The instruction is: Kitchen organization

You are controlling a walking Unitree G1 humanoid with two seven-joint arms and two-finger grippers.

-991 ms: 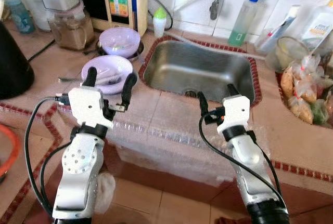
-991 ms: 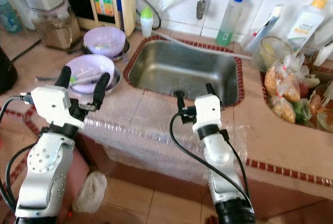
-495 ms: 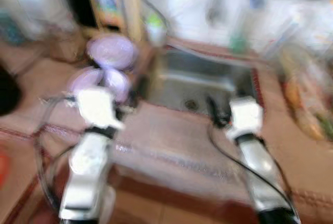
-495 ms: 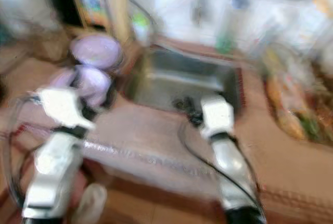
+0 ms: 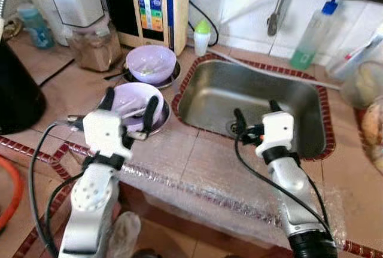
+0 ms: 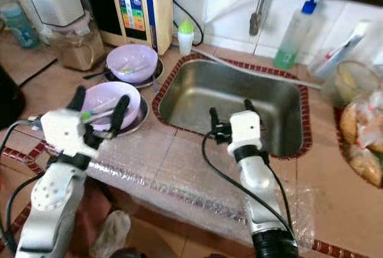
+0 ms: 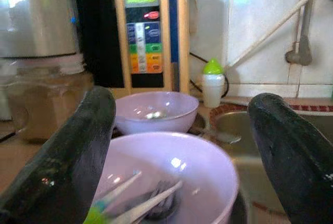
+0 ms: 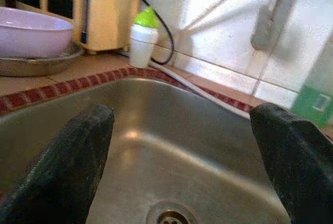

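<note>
The blur of half a second before had cleared, and the head camera's aim had swung left since a second earlier, so the bagged food at the right was now cut off at the frame edge. The tiled tabletop (image 5: 197, 162) carried a steel sink (image 5: 251, 99), with bubble wrap (image 5: 239, 204) over its front edge. The left end effector (image 5: 128, 102) hovered with fingers spread wide over the near purple bowl (image 5: 128, 99), which held utensils, a fork among them. The right end effector (image 5: 256, 109) hung, fingers wide apart, over the sink's near rim. Behind the near bowl sat a second purple bowl (image 5: 152, 63), then a panelled appliance (image 5: 157, 0). A green-capped bottle (image 5: 202, 35) stood by the sink corner.
</note>
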